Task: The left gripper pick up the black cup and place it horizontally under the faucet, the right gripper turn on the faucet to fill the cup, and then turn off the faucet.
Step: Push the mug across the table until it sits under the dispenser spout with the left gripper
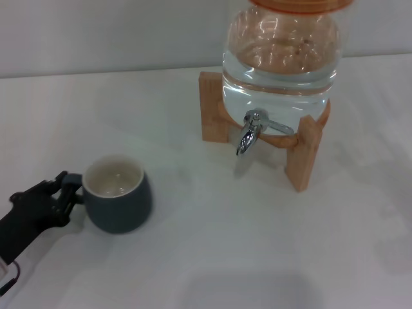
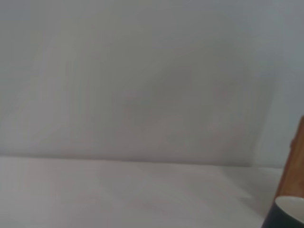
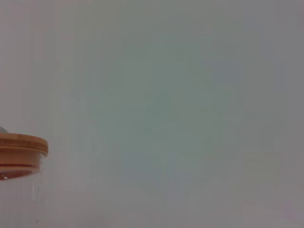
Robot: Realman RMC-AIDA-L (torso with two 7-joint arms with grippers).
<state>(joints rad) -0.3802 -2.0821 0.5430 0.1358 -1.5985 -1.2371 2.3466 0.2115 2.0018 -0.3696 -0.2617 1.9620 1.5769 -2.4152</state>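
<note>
The black cup (image 1: 117, 194) stands upright on the white table, at the left of the head view, with its cream inside showing and its handle pointing left. My left gripper (image 1: 64, 190) is at that handle, reaching in from the lower left and touching it. The cup's rim also shows in the left wrist view (image 2: 289, 211). The faucet (image 1: 250, 132) is a chrome spigot with a lever, projecting from the clear glass water jar (image 1: 280, 61) on its wooden stand (image 1: 302, 154), to the right of and behind the cup. No water runs from it. My right gripper is out of view.
The white table (image 1: 212, 244) stretches between the cup and the stand. The jar's orange-brown lid shows in the right wrist view (image 3: 21, 149). A piece of the wooden stand shows in the left wrist view (image 2: 297, 161). A pale wall stands behind.
</note>
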